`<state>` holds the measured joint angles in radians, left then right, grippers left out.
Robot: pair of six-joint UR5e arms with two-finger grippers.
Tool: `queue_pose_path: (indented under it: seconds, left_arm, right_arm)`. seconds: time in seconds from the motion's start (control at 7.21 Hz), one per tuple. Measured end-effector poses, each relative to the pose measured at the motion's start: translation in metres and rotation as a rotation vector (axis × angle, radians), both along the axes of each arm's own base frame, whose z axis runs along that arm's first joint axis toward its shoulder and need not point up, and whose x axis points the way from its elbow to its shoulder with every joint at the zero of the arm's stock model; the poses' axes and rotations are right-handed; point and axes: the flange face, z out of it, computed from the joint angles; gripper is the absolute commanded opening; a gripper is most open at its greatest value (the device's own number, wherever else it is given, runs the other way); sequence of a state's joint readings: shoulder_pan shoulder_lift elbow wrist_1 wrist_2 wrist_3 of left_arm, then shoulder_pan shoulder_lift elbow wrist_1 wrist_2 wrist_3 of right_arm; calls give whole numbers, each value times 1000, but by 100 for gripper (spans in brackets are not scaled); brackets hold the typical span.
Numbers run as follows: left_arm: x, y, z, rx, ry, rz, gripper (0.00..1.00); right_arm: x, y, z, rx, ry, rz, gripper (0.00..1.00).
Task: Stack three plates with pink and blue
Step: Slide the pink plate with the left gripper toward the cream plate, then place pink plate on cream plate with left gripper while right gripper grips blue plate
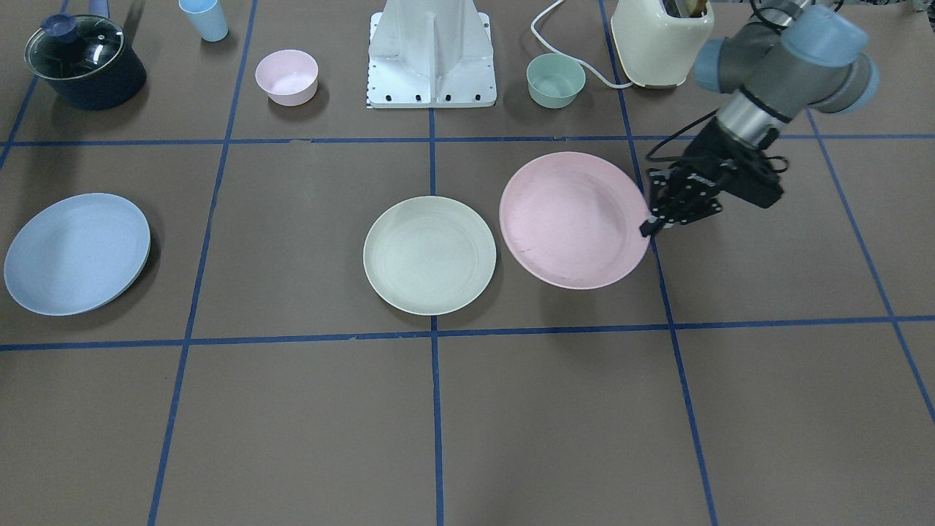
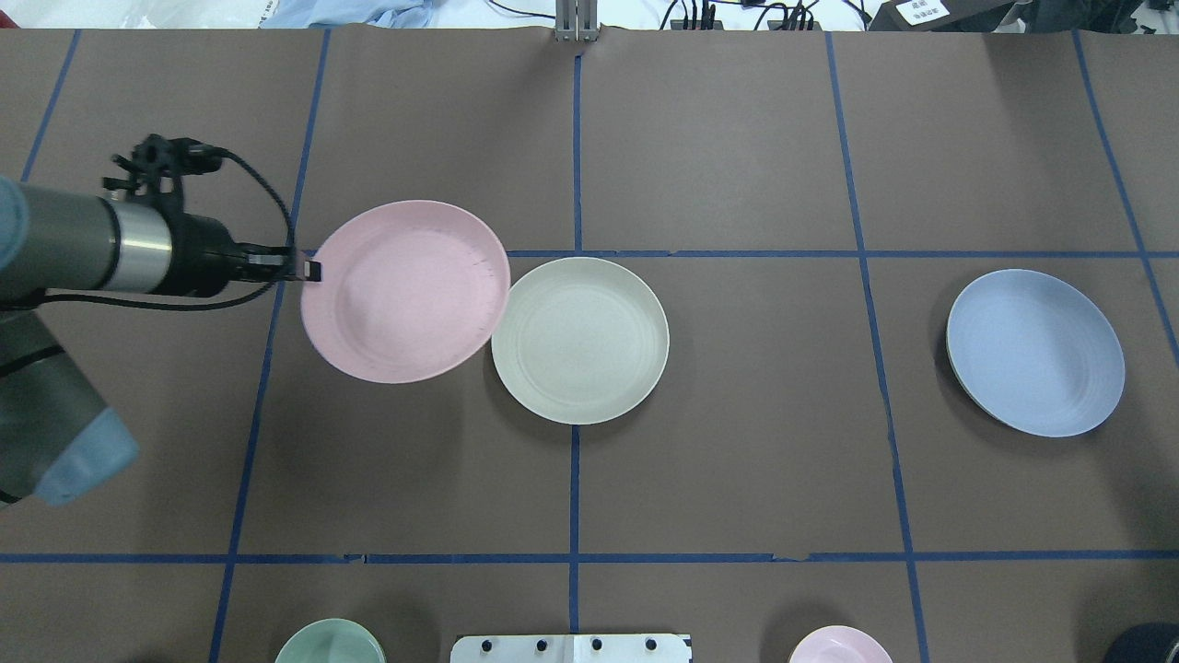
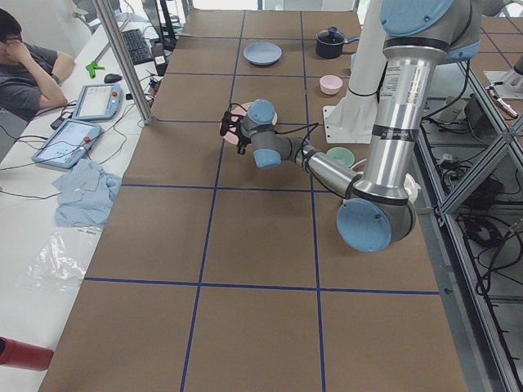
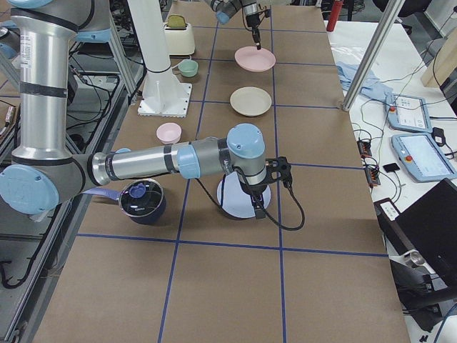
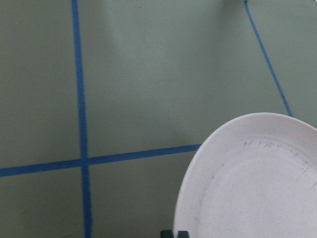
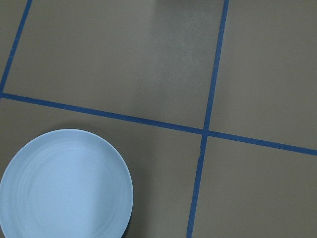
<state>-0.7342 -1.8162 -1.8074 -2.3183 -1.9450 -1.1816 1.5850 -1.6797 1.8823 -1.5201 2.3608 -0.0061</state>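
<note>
Spanning every view: brown table, gridded with blue tape.

Three plates, set out in one row across the middle:
- pink plate: held tilted and clear of the table, shadow beneath; near edge just beside the cream plate, slightly over it from overhead.
- cream plate: lay at the centre.
- blue plate: well apart, on the robot's right.

Left end effector: clamped on the pink plate's rim, on the side away from the cream plate.

Right end effector: hung over the blue plate; could not be judged open or closed.
</note>
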Motion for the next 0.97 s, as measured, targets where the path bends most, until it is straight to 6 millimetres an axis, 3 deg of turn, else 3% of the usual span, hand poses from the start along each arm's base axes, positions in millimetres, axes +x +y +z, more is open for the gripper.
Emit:
queue_pose_path:
  seconds: [0.14,0.28,0.42,0.69,0.83,0.97]
  left_arm:
    - [50,5,-32,-42,3,-2,0]
    - [92,8,-52,-77,2,-9,0]
    - [122,9,-60,-99,-5,-19,0]
    - [151,5,-59,-114,-26,-32,0]
    - [157,4,-60,-114,-30,-37,14]
    - [163,4,-62,-112,-32,-36,45]
  right_arm:
    - [0,0,0,0,0,0,100]
    - [0,0,0,1,0,0,100]
    - [0,-1,-1,1,0,0,100]
    - [0,-1,-1,1,-1,-1,100]
    - [0,-1,-1,1,0,-1,100]
    - [0,-1,-1,1,0,0,100]
